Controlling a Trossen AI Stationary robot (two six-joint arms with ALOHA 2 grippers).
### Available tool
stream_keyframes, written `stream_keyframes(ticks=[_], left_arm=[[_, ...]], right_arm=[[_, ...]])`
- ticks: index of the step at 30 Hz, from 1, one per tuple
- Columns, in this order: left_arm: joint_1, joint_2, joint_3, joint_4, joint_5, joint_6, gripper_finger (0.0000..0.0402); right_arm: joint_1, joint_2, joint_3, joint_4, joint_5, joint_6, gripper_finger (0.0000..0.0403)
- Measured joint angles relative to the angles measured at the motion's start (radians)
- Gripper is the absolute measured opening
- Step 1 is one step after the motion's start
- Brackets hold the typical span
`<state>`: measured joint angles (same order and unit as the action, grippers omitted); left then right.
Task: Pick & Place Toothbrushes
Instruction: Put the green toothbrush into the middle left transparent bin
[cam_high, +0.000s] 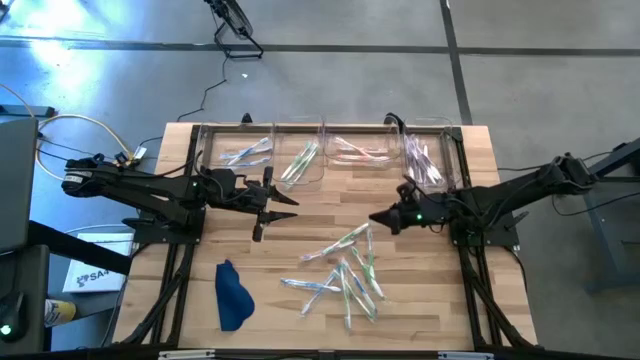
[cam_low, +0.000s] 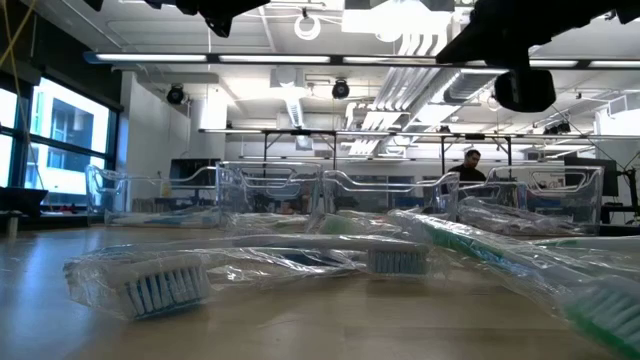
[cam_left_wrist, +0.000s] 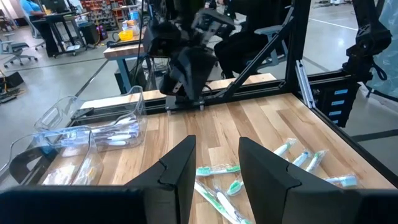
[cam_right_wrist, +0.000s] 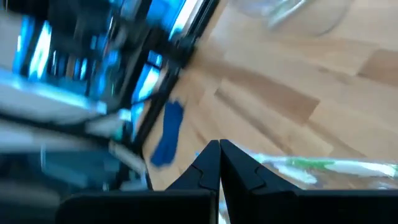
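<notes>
Several loose toothbrushes: the pile (cam_high: 345, 272) lies on the bare wood on the near side of the row of bins, spread like a fan, well apart from the bins.
Landmark: the row of clear bins (cam_high: 330, 152) along the far edge of the table; everything below is placed from it.
Nearest brush to me: a green-handled toothbrush (cam_high: 338, 243) at the far tip of the pile, the one closest to the bins, its long axis running slantwise, one end toward the bins, the other toward the pile.
My right gripper (cam_high: 378, 217): fingers pressed together and holding nothing, hanging between the bins and the pile, just beside that green brush, which shows right past my fingertips (cam_right_wrist: 219, 163) in the wrist view.
My left gripper (cam_high: 272, 208): fingers partly apart, empty, also between bins and pile but farther from the brushes, near the bin end of the gap.
Nearer arm, as I judge it: the right.
Sorted already: a few brushes in each bin.
Off to the side: dark blue cloth (cam_high: 232, 294), farther from the bins than the pile.
</notes>
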<state>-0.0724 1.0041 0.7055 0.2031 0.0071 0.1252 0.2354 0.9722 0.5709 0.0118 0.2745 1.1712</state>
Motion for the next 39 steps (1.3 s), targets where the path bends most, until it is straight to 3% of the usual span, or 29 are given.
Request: stream_keyframes(ticks=[5,7,15,22,33,39], left_arm=[[0.000,0.000,0.000,0.000,0.001,0.000,0.0117],[0.000,0.000,0.000,-0.004,0.008,0.000,0.0117],[0.000,0.000,0.000,0.005,0.009,-0.009,0.0117],[0.000,-0.001,0.000,0.039,0.008,-0.040,0.0117],[0.000,-0.001,0.000,-0.012,0.008,-0.061,0.0117],[0.000,-0.001,0.000,-0.083,0.008,-0.061,0.0117]], right_arm=[[0.023,0.000,0.000,0.001,0.193,0.115,0.0002],[0.029,0.000,0.000,0.000,0.224,0.114,0.0002],[0.060,0.000,0.000,-0.008,0.086,0.050,0.0002],[0.111,0.071,0.024,-0.037,0.154,0.086,0.0002],[0.034,0.331,0.262,-0.466,0.076,0.195,0.0002],[0.012,0.450,0.350,-0.538,-0.010,0.328,0.0002]])
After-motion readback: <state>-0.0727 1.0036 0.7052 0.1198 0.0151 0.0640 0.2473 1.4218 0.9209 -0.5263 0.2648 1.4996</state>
